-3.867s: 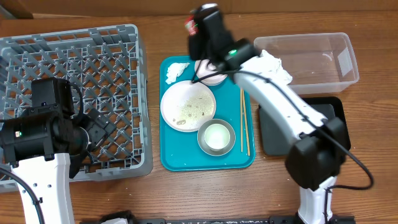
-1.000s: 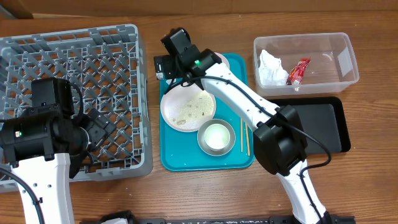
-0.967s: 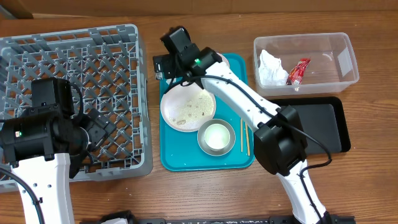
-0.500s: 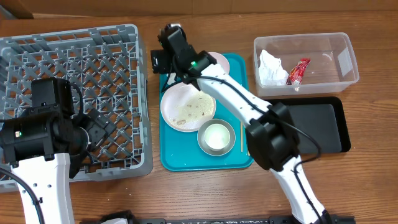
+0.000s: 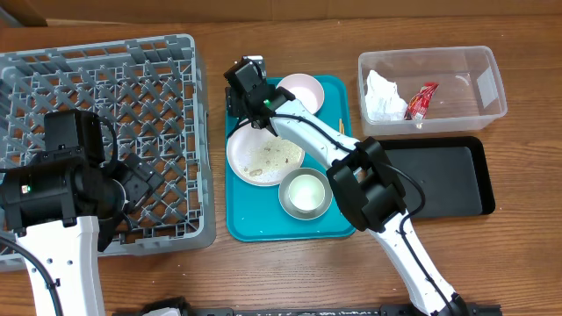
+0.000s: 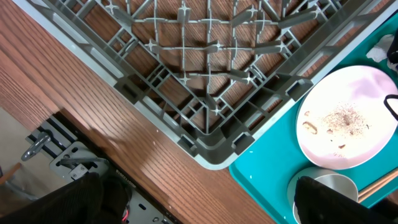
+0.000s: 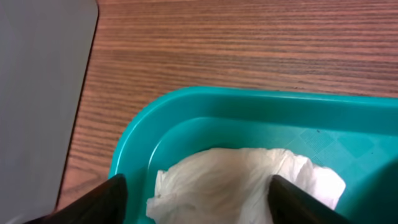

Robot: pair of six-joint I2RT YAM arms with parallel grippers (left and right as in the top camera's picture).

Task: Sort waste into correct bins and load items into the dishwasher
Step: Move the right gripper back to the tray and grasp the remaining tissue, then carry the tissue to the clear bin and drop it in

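A crumpled white napkin (image 7: 242,183) lies in the far left corner of the teal tray (image 7: 186,118). My right gripper (image 7: 199,199) is open and straddles it, one dark finger (image 7: 99,202) on each side. From overhead the right gripper (image 5: 244,95) hides that napkin. On the tray sit a pale plate (image 5: 266,154) with food scraps, a grey bowl (image 5: 305,193) and a pale bowl (image 5: 300,89). The clear tub (image 5: 432,83) holds another napkin (image 5: 383,95) and a red wrapper (image 5: 423,99). My left gripper (image 6: 199,205) hangs open near the dishwasher rack's (image 5: 105,96) front corner.
A shallow black tray (image 5: 448,175) lies in front of the clear tub, right of the teal tray. The rack's grey wall (image 7: 37,81) stands just left of the teal tray's corner. Chopsticks (image 6: 379,183) lie along the tray's right side, partly under my right arm.
My right arm left the clear tub, where a napkin and the red wrapper now lie, and came down on the tray's far left corner. Its jaws have narrowed around the napkin. Left arm unmoved.
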